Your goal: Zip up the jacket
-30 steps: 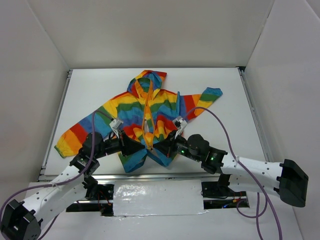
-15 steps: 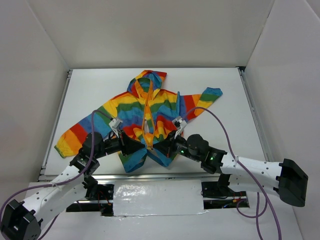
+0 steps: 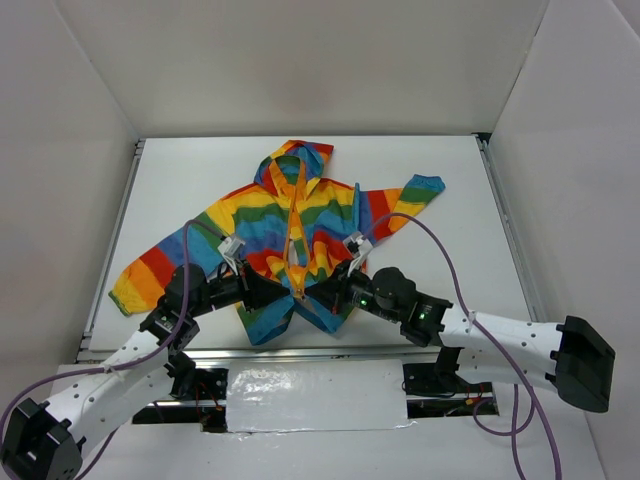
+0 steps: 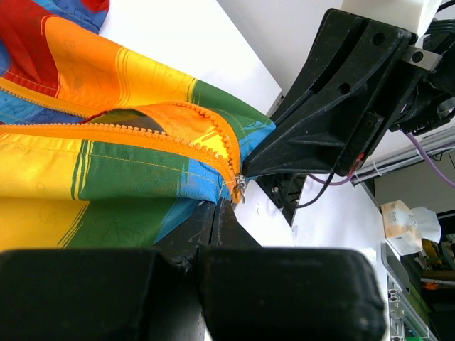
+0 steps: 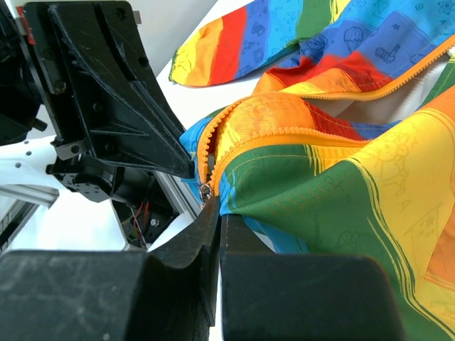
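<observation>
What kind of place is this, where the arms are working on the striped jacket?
Probably a robotics lab test cell: a white table holding the jacket, boxed in by plain white panels, purple cables trailing from the arms.

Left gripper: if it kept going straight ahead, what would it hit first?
Probably the right gripper, facing it just past the jacket hem the left gripper pinches; depth is unclear.

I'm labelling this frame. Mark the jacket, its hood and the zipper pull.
jacket (image 3: 330, 215), top view, striped chest panel beside the zipper.
hood (image 3: 285, 160), top view, its striped fabric.
zipper pull (image 4: 240, 187), left wrist view, metal slider at the hem.
</observation>
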Available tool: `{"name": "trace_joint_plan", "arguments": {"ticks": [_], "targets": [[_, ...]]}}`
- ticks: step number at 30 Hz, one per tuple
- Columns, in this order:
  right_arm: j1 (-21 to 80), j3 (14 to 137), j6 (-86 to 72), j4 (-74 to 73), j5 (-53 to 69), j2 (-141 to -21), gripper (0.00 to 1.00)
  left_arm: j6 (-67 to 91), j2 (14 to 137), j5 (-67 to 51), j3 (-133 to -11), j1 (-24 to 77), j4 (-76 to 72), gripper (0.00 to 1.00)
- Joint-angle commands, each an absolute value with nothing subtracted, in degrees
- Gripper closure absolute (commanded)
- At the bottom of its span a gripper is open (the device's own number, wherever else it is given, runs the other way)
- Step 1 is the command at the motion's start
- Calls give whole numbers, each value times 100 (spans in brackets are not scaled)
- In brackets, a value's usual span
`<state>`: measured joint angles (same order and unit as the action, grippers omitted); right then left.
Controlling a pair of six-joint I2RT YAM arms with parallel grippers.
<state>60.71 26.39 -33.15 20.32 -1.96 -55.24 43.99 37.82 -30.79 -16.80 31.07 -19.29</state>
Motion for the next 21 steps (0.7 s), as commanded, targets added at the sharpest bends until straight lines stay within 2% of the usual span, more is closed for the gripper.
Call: {"name": "trace_joint_plan", "arguments": {"ticks": [1, 21], "targets": [[6064, 2953, -3234, 2215, -255, -5581, 100, 4465, 3823, -3182, -1837, 3138, -2285, 100], [6064, 3199, -3112, 1987, -317, -5695, 100, 4404, 3937, -3401, -1758, 3138, -2269, 100]]}}
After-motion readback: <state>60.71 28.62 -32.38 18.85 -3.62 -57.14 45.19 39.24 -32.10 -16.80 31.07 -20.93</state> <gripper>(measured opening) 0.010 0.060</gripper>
